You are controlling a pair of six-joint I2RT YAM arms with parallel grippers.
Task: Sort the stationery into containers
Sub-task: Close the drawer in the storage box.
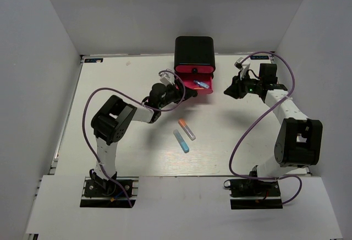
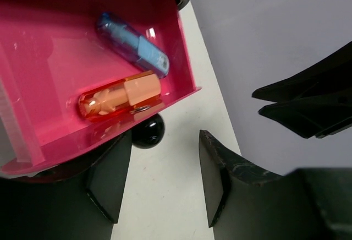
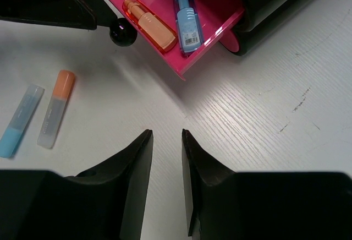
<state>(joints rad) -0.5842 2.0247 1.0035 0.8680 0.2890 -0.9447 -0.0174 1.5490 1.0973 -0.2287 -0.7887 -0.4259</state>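
The black box case [image 1: 194, 53] stands at the back with one pink drawer [image 1: 193, 81] pulled out. In the drawer lie an orange marker [image 2: 118, 97] and a blue marker [image 2: 132, 44]; both also show in the right wrist view, orange [image 3: 149, 24] and blue [image 3: 186, 17]. My left gripper [image 2: 165, 163] is open and empty, just in front of the drawer's black knob [image 2: 147, 131]. My right gripper [image 3: 166, 135] is narrowly open and empty, to the right of the drawer. An orange-grey marker [image 1: 187, 129] and a light blue marker [image 1: 181, 140] lie on the table.
The two loose markers lie side by side in the middle of the white table [image 1: 132, 86], also in the right wrist view [image 3: 55, 108] [image 3: 19, 120]. White walls close the table at the back and sides. The two grippers face each other across the drawer.
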